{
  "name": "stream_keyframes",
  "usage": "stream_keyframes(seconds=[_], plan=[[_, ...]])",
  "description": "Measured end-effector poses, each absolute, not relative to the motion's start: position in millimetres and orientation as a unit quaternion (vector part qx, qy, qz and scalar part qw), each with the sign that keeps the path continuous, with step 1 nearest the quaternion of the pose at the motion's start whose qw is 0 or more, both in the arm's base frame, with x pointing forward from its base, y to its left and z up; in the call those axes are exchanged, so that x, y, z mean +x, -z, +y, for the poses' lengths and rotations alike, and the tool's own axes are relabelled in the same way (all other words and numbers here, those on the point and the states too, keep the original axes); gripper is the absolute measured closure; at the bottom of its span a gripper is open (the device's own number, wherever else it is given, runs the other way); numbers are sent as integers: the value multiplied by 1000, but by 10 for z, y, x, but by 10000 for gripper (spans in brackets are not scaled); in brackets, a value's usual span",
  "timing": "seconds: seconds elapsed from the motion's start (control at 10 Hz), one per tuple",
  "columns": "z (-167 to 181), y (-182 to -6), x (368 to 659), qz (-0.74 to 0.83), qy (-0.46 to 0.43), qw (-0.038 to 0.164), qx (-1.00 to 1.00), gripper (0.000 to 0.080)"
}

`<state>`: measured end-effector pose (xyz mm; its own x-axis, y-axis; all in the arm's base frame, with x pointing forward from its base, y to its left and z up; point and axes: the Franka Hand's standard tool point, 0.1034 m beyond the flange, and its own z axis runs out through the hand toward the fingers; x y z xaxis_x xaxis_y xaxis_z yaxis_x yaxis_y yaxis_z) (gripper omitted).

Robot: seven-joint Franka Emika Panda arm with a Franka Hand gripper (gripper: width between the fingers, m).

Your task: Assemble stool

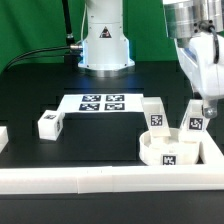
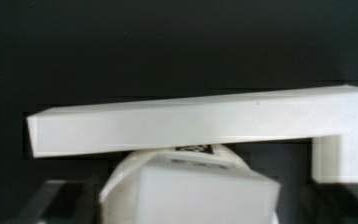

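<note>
- the arm [image 1: 190,35] comes down from the top of the exterior view's right side, with its wrist pointing nearly straight down over the rail corner.
- the gripper [image 1: 204,106] hangs just above a tagged leg [image 1: 195,122], fingertips about level with the leg's top.
- in the wrist view the gripper [image 2: 197,205] straddles that leg [image 2: 185,185]. the dark fingers [image 2: 55,200] stand wide apart, with a gap on each side of the leg, so the jaws are open and hold nothing.
- this leg leans a little and rises at the far right edge of the seat disc [image 1: 165,150]. whether it sits in a recess cannot be told.
- the seat disc lies flat on the black table [image 1: 30,85], tucked into the corner of the white border rails [image 1: 110,180], tag facing the camera.
- the rail corner [image 2: 194,120] shows in the wrist view as a pale angle just beyond the leg.
- a second leg [image 1: 155,113] stands leaning outward on the back of the seat disc, on the exterior view's left of the gripper.
- a third leg [image 1: 50,123] lies well apart on the exterior view's left.
- the marker board [image 1: 103,102] lies flat between that leg and the second one, in front of the robot base [image 1: 105,45].
</note>
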<state>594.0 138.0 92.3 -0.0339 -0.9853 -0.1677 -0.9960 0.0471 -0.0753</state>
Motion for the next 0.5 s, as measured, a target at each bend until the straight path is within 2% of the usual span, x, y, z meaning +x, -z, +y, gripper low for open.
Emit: stream_keyframes(seconds=[0.1, 0.3, 0.5], plan=[[1389, -998, 5953, 714, -28, 92, -694, 169], [1426, -1152, 5980, 706, -25, 102, -701, 156], [1429, -1130, 5971, 700, -26, 102, -706, 150]])
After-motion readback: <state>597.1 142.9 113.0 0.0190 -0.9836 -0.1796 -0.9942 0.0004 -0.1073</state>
